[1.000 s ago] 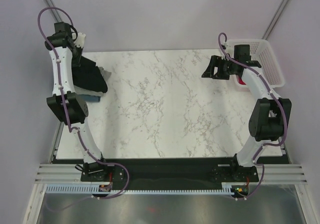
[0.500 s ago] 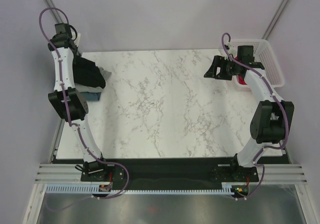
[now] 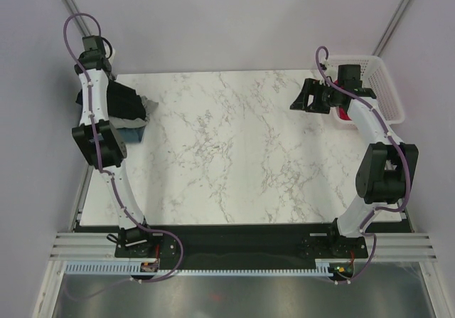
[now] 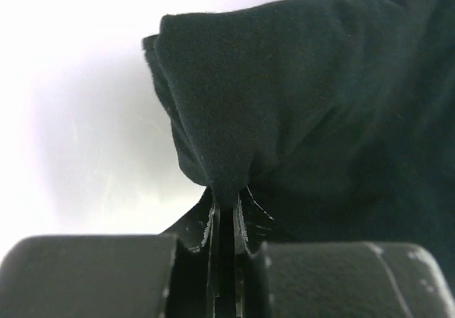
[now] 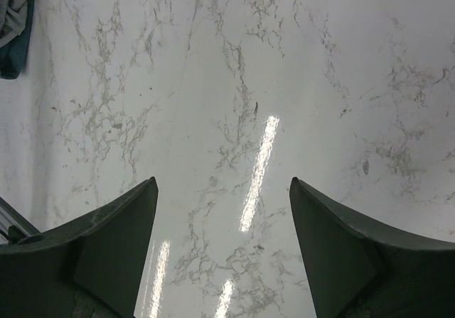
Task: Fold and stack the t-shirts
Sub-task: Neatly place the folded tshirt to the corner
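The black t-shirt (image 3: 125,103) lies bunched at the table's far left on a grey t-shirt (image 3: 147,107) and a blue t-shirt (image 3: 132,132). My left gripper (image 4: 226,203) is shut on a fold of the black t-shirt (image 4: 306,97), which covers about the right half of the left wrist view. In the top view that gripper is mostly hidden behind its own arm at the table's left edge. My right gripper (image 3: 301,96) is open and empty above the far right of the marble table (image 3: 227,154). Its fingers (image 5: 114,240) frame bare marble. A crimson-pink t-shirt (image 3: 344,116) shows beside the right arm at the basket.
A white lattice basket (image 3: 382,83) stands at the far right corner. The grey t-shirt (image 5: 15,1) and the blue t-shirt (image 5: 13,58) show in the right wrist view's top left corner. The table's left edge runs close to the shirt pile.
My left arm has swung left and back, dragging the black t-shirt toward the table's left edge; less of it now lies on the marble. The right gripper has barely moved.
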Robot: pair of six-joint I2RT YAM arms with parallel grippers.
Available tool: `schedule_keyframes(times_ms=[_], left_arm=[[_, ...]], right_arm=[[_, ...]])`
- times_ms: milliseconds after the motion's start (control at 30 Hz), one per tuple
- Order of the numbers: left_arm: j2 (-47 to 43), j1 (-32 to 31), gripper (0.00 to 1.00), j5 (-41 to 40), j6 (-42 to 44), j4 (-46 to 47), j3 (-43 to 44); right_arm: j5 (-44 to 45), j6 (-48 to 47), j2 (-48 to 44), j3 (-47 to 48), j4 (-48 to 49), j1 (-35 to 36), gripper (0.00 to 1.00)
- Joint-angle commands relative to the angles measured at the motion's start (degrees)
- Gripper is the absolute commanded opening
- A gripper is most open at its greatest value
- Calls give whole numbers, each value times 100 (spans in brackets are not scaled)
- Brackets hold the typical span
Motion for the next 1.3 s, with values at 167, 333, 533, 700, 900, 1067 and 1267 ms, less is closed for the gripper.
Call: schedule_keyframes(times_ms=[167,333,533,700,900,1067,1267], left_arm=[[-112,-76,58,-860,353,1479,41],[-981,-595,93,-975,363,2183,-864],[-1869,-1543,100,-511,91,2183,-1233],[-2678,-2168,100,939,-1153,1492,-1506],[-3592,-2239,100,3436,-2871,1111,-2419],[-3760,-2257,100,3561,-2978,980,-3000],[-3927,-2257,100,3657,-2995,909,-3097]], right_arm=[[-55,-34,-267,-174,136,-64,83],[-37,-43,-346,-218,128,-125,83],[121,-52,-486,-131,110,-336,84],[235,-43,-714,-52,92,-573,86],[2024,536,-1224,-279,40,-706,98],[2889,827,-1594,-298,-170,-706,98],[3101,643,-1901,-60,-593,-706,98]])
